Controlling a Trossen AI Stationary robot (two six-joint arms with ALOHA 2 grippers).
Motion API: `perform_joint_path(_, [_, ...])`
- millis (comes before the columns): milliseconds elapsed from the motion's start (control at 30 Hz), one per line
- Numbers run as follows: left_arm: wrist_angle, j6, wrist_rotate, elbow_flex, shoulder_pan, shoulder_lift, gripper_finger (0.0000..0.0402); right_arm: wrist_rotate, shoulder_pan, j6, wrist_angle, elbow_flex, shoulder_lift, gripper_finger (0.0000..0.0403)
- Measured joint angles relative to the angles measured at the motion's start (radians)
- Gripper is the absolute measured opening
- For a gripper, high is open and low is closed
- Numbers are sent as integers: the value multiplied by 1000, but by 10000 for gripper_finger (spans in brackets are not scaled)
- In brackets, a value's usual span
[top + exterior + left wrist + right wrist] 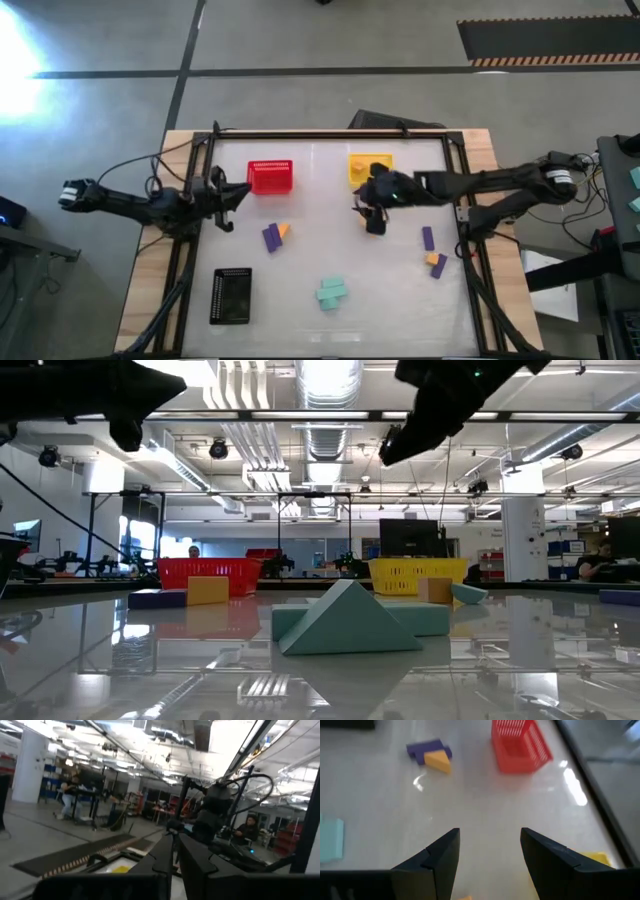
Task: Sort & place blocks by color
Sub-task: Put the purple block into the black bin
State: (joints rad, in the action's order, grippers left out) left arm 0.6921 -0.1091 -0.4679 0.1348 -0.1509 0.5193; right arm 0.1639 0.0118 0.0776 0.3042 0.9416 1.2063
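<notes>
My right gripper (372,216) hangs open above the table's middle, just in front of the yellow basket (370,166), and nothing lies between its fingers (487,855). A purple block and an orange block (274,235) lie touching left of it. A cluster of teal blocks (332,292) lies nearer the front edge, with a teal wedge (345,622) foremost in the low view. A purple block (428,238), an orange block (435,259) and another purple block (441,268) lie on the right. My left gripper (226,203) is moving, shut, at the table's left edge.
A red mesh basket (270,177) stands at the far edge beside the yellow one, and it also shows in the right wrist view (520,745). A black basket (231,296) lies near the front left. The frame's rails (463,200) run along the table's sides. People sit in the room beyond.
</notes>
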Motion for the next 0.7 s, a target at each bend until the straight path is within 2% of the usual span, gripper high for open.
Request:
perform_joint_path(100, [-28,-49,-1,43,0,97,12,52,-44,0,-100,-68,-53,201])
perform_joint_path(233, [-155,-173,-1,120,0,209,12,56,-75,17,-245,-160,-119,201])
perform_joint_path(367, [-468,-369,0,251,-4,313,12,57,-84,30,-326,-230,-176,201])
perform_joint_path(567, [-1134,-687,5,520,-57,504,2,57,-84,61,-421,-312,-241,201])
perform_joint_path(700, [-1413,-790,84,686,-80,638,1,57,-84,90,-423,-333,-271,201])
